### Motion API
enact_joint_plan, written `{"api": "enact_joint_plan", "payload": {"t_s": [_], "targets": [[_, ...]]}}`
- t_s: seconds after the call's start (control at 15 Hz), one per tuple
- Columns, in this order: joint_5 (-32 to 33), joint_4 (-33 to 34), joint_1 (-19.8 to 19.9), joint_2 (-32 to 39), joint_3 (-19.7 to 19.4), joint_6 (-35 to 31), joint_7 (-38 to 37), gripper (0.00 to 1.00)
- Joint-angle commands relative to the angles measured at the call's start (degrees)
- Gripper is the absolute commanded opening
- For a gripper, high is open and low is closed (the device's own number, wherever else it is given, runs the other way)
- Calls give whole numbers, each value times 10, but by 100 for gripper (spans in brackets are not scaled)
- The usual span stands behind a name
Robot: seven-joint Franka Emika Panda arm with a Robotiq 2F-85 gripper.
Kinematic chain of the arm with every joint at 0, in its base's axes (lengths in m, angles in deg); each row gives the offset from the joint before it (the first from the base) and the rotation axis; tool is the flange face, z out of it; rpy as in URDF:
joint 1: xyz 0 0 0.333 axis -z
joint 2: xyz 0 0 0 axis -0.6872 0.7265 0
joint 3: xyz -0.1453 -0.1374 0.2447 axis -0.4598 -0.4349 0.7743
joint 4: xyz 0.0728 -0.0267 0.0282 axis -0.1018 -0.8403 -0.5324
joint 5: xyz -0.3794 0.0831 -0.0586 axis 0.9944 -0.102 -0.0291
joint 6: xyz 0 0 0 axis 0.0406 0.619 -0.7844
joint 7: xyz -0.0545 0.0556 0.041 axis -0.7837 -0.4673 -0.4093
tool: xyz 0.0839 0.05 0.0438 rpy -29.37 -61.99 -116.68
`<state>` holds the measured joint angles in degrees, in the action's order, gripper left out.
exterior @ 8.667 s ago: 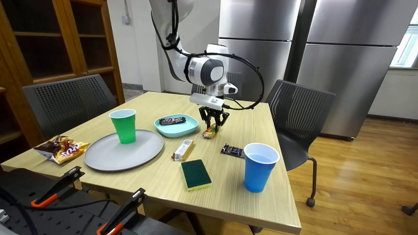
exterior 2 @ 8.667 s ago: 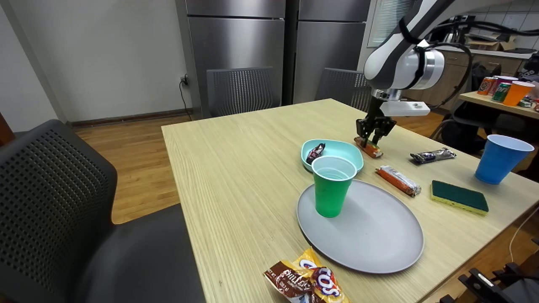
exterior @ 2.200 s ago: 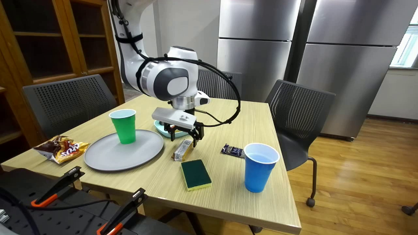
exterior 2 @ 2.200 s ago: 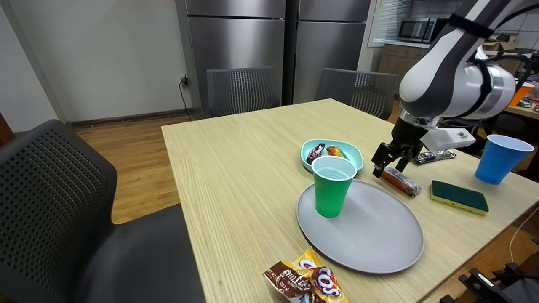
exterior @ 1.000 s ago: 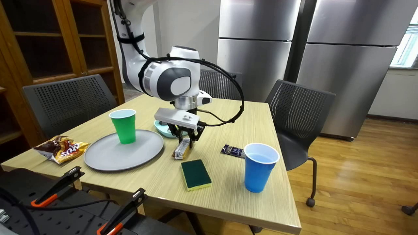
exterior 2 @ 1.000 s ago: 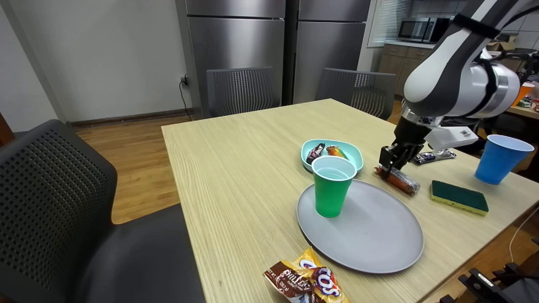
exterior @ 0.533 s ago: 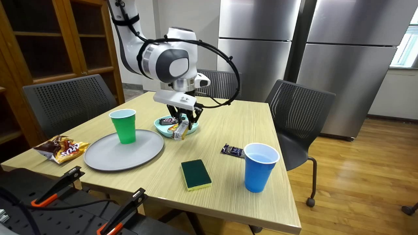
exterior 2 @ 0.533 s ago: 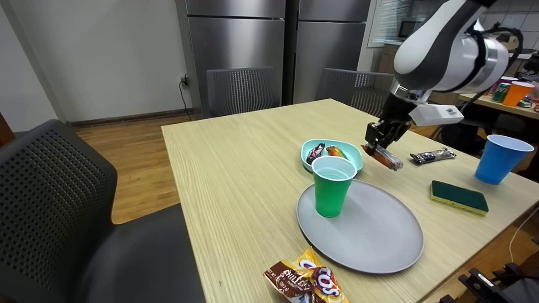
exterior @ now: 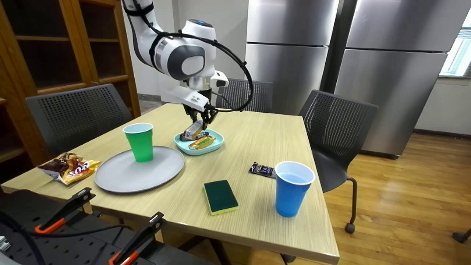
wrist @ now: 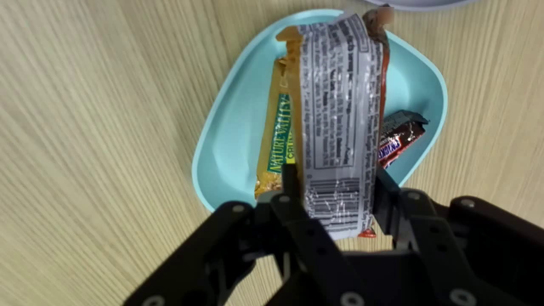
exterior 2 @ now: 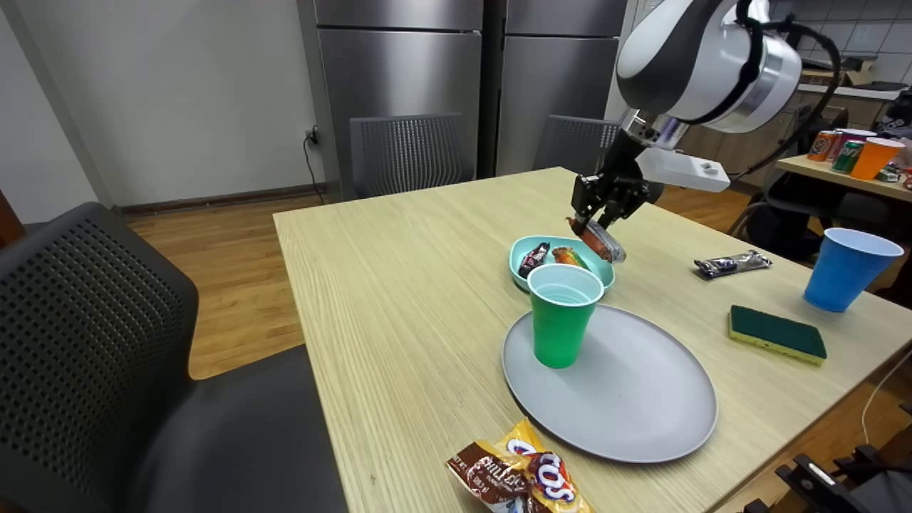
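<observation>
Wrist view showed the gripper (wrist: 335,182) — spread only partway — clamped on a wrapped bar (wrist: 340,97) by its near end, long axis running near to far above the blue dish (wrist: 236,144), Nature Valley bar (wrist: 276,134) left, Snickers bar (wrist: 401,138) right.

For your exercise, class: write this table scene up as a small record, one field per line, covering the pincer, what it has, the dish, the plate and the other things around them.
Pincer: closed on a white-labelled bar
Bar position: raised over the dish
Dish contents: Nature Valley bar, Snickers
Plate: holds an upright green cup
Also on table: blue cup, upright; sponge, green side up; dark bar; bag, crumpled, near the plate
</observation>
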<state>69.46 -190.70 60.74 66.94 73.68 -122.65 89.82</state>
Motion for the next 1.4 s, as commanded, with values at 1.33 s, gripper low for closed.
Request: {"api": "enact_joint_plan", "payload": {"t_s": [1.33], "targets": [[-16, 147, -168, 127, -123, 4, -267, 18]]}}
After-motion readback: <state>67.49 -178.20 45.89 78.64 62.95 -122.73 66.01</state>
